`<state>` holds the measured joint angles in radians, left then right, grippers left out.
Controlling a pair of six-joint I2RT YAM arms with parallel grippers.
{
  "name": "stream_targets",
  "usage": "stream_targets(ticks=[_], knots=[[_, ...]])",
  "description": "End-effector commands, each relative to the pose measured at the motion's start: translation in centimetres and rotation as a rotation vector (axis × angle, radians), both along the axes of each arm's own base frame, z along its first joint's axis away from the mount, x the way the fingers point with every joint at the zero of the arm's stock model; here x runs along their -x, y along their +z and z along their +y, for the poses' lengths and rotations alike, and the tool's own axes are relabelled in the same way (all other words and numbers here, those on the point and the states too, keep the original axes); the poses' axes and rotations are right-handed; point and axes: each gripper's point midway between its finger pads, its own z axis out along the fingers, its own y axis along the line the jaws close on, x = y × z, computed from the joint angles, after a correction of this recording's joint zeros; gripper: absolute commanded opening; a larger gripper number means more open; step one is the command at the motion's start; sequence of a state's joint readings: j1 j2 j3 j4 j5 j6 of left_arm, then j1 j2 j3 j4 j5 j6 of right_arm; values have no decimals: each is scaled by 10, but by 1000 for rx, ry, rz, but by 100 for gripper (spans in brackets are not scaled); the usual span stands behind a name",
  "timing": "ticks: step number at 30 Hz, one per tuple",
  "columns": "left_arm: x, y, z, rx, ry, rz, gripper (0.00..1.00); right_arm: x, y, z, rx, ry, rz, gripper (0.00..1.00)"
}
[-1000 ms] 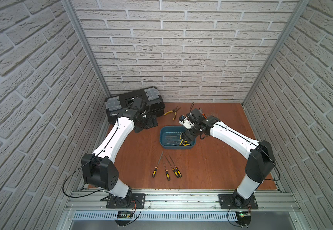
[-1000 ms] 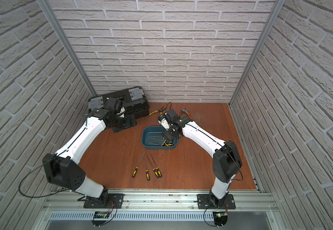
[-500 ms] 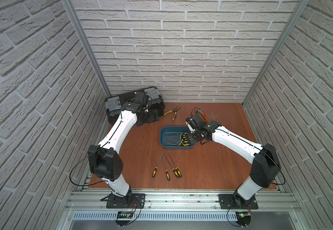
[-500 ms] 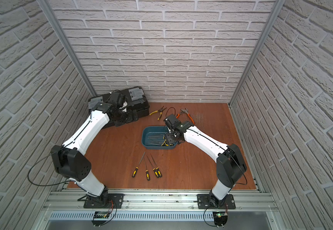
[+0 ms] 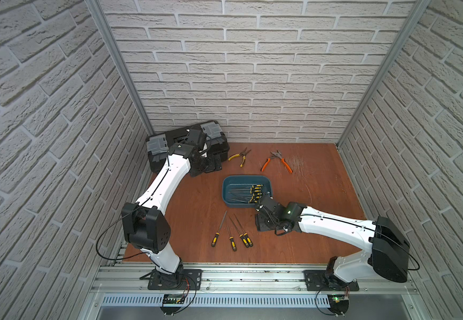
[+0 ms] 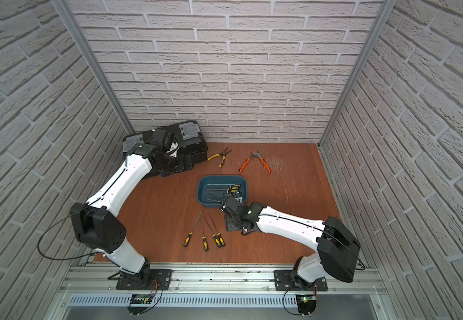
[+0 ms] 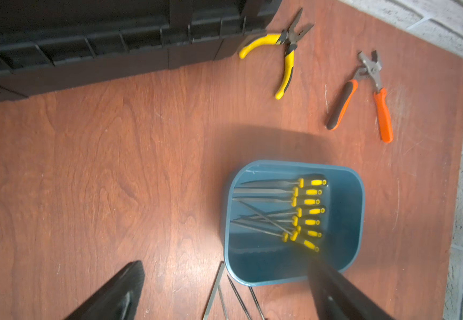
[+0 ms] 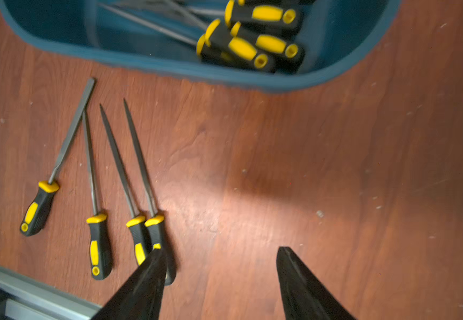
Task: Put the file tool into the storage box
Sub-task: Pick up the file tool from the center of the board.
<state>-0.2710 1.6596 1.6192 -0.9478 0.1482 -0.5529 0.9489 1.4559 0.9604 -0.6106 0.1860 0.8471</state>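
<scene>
At the middle of the reddish wooden desk (image 5: 321, 194) sits the storage box (image 5: 233, 204), a shallow teal tub with rounded corners and no lid, seen in both top views (image 6: 208, 204). Inside it lie the stored files (image 5: 248, 194), a cluster with black-and-yellow handles bunched toward the box's right end. Their thin grey blades reach toward its left end, and some of them cross.

On the near side of the box, apart from it, four loose files (image 5: 214, 240) lie fanned on the desk. Their handles point toward the robot's bases and their tips toward the box. The two on the right lie with handles touching.

The right tool (image 8: 220, 250) is just off the box's near right corner, to the right of the loose files. Its dark fingers (image 8: 147, 282) are spread wide with nothing between them. One finger overlaps the rightmost loose handle in the wrist view, and I cannot tell whether it touches.

The left tool (image 7: 224, 264) is beyond the box's far left corner, beside a black toolbox (image 5: 219, 141). It too is spread wide and holds nothing.

Beyond the box's far side lie yellow pliers (image 5: 242, 156) and orange pliers (image 5: 275, 157), both with handles splayed.
</scene>
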Motion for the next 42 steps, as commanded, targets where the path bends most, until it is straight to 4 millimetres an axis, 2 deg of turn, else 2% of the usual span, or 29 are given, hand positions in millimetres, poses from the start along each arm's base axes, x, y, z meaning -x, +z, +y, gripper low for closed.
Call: stream_targets(ticks=[1, 6, 17, 23, 32, 37, 42], knots=[[8, 0, -4, 45, 1, 7, 98, 8, -3, 27, -94, -34, -13, 67], [19, -2, -11, 35, -28, 14, 98, 32, -13, 42, -97, 51, 10, 67], [47, -15, -24, 11, -104, 79, 98, 65, -11, 56, -59, 221, 30, 65], [57, -7, -16, 4, -93, 69, 98, 76, -8, 61, -25, 255, 10, 66], [71, -4, 4, 26, -28, 78, 98, 85, -15, 56, -71, 228, 10, 63], [77, -1, 7, 36, -21, 69, 98, 78, -20, 45, -6, 203, -16, 62], [75, 8, 2, 65, -35, 46, 98, 66, -23, 37, 15, 173, -23, 59]])
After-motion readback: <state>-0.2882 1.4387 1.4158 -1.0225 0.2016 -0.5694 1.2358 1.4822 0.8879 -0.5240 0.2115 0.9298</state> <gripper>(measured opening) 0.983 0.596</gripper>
